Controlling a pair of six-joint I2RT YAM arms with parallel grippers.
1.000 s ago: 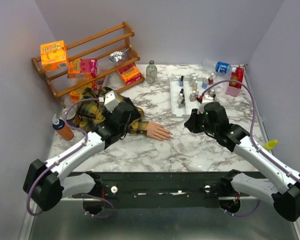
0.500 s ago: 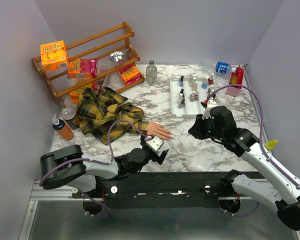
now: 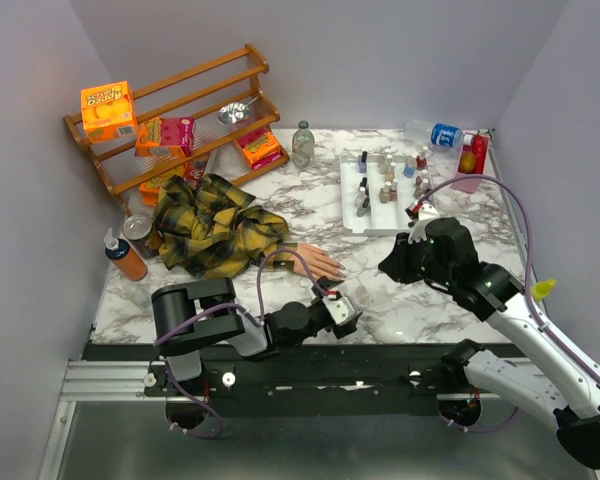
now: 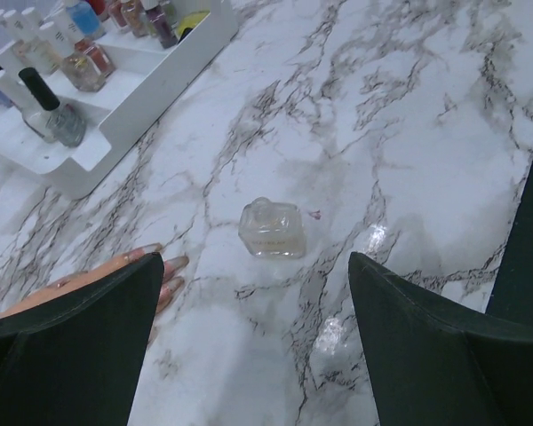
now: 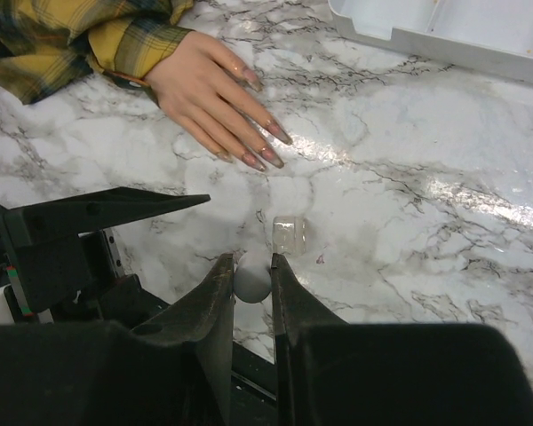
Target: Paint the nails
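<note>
The peach mannequin hand [image 3: 317, 262] sticks out of the yellow-and-black plaid sleeve [image 3: 212, 228], palm down; its long nails [image 5: 266, 149] look glossy pink-brown. A small clear capless polish bottle [image 3: 361, 294] stands just right of the fingertips. It also shows in the left wrist view [image 4: 271, 229] and in the right wrist view [image 5: 288, 232]. My left gripper [image 3: 345, 312] [image 4: 256, 288] is open and empty, low at the table's front edge, its jaws facing the bottle. My right gripper [image 3: 392, 262] [image 5: 251, 263] is shut on a white round polish cap [image 5: 251, 280], held above the table near the bottle.
A white tray [image 3: 352, 200] with several polish bottles stands behind the right gripper; it also shows in the left wrist view [image 4: 151, 98]. A wooden rack with snack boxes [image 3: 170, 120] stands at the back left, an orange bottle [image 3: 127, 258] at the left and a pink box [image 3: 469, 160] at the back right.
My left arm has swung from over the plaid sleeve down to the front edge and folded low, its open gripper now by the clear bottle. My right gripper has shifted slightly right.
</note>
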